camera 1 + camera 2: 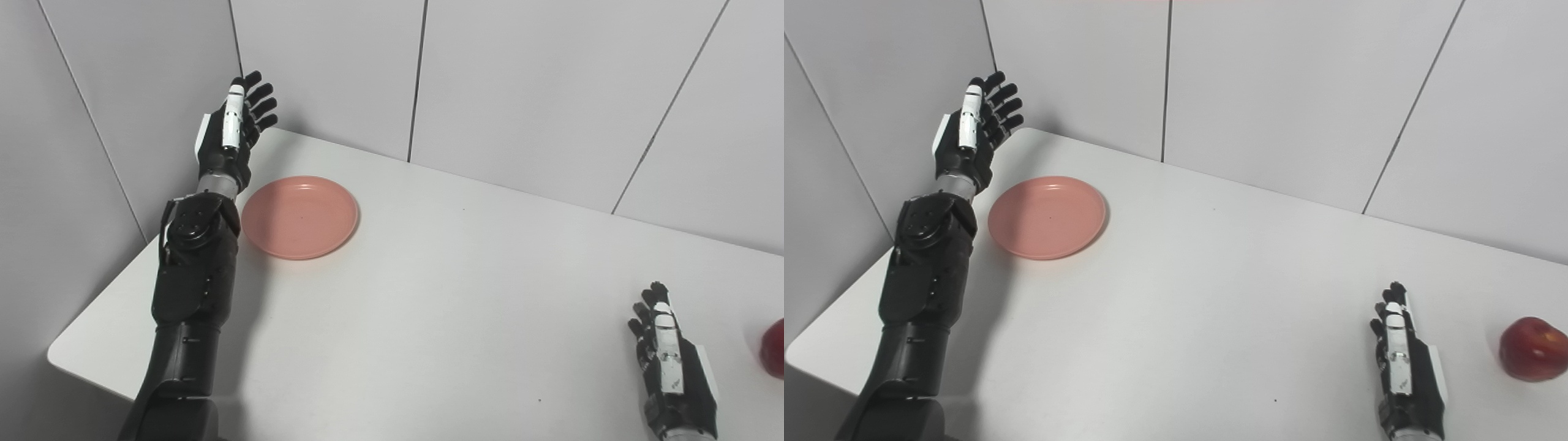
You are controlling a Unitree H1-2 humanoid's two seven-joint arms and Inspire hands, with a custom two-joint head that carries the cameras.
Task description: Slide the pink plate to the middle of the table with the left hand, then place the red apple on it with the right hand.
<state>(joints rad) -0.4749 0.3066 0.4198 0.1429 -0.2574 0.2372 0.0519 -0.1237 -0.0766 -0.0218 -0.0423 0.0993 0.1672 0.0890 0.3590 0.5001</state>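
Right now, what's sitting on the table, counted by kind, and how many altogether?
Pink plate: 1
Red apple: 1
Total: 2 things on the white table

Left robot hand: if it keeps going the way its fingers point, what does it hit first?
Probably the back wall panel near the corner. The left robot hand points up and away, raised beside the pink plate, which lies off that line. Depth is unclear.
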